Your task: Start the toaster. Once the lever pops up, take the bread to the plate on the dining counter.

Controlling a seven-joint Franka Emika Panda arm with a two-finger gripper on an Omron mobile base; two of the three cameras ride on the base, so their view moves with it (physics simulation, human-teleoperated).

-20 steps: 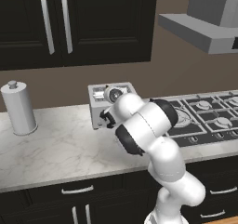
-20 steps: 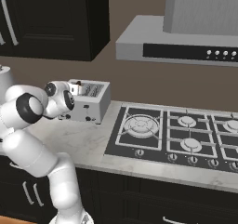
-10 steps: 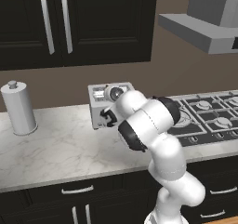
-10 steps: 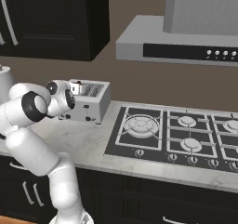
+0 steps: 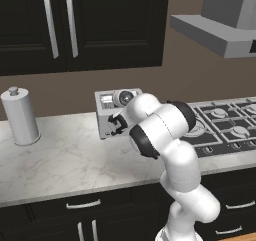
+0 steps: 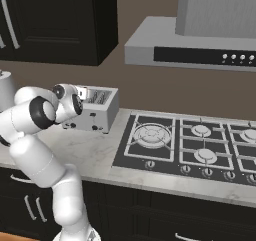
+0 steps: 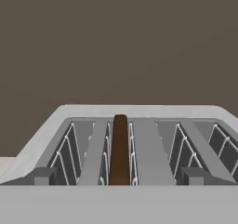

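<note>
Left base view: a marbled desk (image 5: 65,160) runs across the middle of the frame, with black cupboards above and below it. The silver toaster (image 5: 106,116) stands near the centre of the frame, at the back of the desk by the brown wall. The white robot arm rises from about 5 o'clock and bends in toward the toaster, its hand covering the toaster's right part. The claw (image 5: 118,125) is hidden behind the arm. A tall white canister (image 5: 20,116) stands upright at 9 o'clock, well apart from the toaster. A gas hob (image 5: 220,127) lies at 3 o'clock, under a grey hood (image 5: 215,27).

Right base view: the toaster (image 6: 97,110) sits at about 9 o'clock on the desk (image 6: 90,152), just left of the gas hob (image 6: 200,145). The arm comes up from 7 o'clock and its hand rests against the toaster's left end, hiding the claw itself. The hood (image 6: 200,45) hangs at 1 o'clock.

Hand view: the camera looks across the open top of the toaster (image 7: 139,111). A thin dark brown slice of bread (image 7: 120,148) stands upright on edge in a wire-lined slot just left of centre. Two small dark finger tips (image 7: 44,175) rise at 8 o'clock and 4 o'clock, far apart, so the claw stands wide with nothing between them.
</note>
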